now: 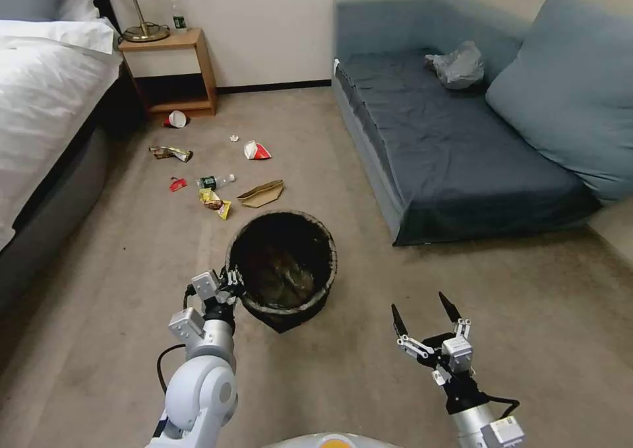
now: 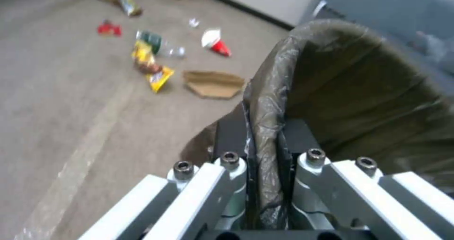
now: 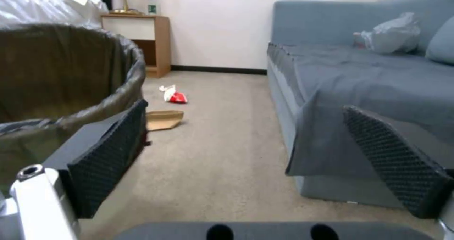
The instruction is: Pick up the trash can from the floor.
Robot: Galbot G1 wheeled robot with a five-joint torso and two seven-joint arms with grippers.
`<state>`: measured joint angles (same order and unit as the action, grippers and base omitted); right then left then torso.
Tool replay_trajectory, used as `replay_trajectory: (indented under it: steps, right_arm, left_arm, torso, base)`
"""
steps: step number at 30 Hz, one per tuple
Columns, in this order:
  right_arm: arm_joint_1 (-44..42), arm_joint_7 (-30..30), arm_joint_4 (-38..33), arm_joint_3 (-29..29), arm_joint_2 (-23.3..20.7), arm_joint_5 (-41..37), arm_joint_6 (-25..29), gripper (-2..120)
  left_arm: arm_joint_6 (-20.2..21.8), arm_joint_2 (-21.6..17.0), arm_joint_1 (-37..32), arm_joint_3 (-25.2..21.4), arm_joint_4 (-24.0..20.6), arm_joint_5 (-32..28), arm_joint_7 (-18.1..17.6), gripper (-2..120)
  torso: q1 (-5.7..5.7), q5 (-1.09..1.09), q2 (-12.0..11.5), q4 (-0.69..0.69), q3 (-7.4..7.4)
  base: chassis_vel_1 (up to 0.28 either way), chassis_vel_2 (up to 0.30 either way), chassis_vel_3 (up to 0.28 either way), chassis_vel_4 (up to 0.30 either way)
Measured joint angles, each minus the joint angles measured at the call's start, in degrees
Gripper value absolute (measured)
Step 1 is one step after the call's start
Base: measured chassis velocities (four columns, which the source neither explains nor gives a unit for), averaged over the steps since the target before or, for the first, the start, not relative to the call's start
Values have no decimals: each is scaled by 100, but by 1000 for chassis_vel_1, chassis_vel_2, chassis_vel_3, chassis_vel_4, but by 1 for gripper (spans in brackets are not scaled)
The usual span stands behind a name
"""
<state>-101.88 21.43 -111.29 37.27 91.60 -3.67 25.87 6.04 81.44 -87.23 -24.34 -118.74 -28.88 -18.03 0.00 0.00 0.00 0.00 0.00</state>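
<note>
1. Your trash can (image 1: 282,263) stands upright on the floor (image 1: 132,263), just ahead of the robot, its long axis vertical.
2. Your left end effector (image 1: 232,283) sits at the can's 8 o'clock rim, closed narrow on the bag-lined edge, one finger inside (image 2: 295,137) and one outside.
3. Your right end effector (image 1: 425,316) hangs spread wide and empty, apart from the can toward its 4 o'clock.
4. The left arm is nearer, so I judge a lift must run straight up along that axis.

Left gripper (image 2: 266,162) fingers (image 2: 232,140) pinching trash can (image 2: 359,91) rim, littered floor (image 2: 71,109) beyond
</note>
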Motion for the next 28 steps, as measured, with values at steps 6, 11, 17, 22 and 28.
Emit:
replay_trajectory:
  steps: [6,11,17,22,28]
  right_arm:
    - [10,-61,-23,24,7,-24,5,100]
    - [24,-82,-20,25,19,-35,7,100]
    - [43,-93,12,25,21,-48,7,100]
    - [58,-95,25,35,18,-58,6,100]
    - [56,-96,51,33,25,-54,9,100]
  left_arm:
    - [-138,-34,-153,56,-254,343,55,6]
    - [-187,-33,-201,88,-349,395,56,6]
    - [-222,-21,-212,110,-379,408,46,6]
    - [-222,-15,-216,118,-409,409,26,6]
    - [-209,18,-185,135,-416,399,-1,6]
  torso:
    - [0,0,0,0,0]
    - [0,0,0,0,0]
    - [0,0,0,0,0]
    - [0,0,0,0,0]
    - [0,0,0,0,0]
  base:
    - [0,0,0,0]
    - [0,0,0,0]
    - [0,0,0,0]
    - [0,0,0,0]
    - [0,0,0,0]
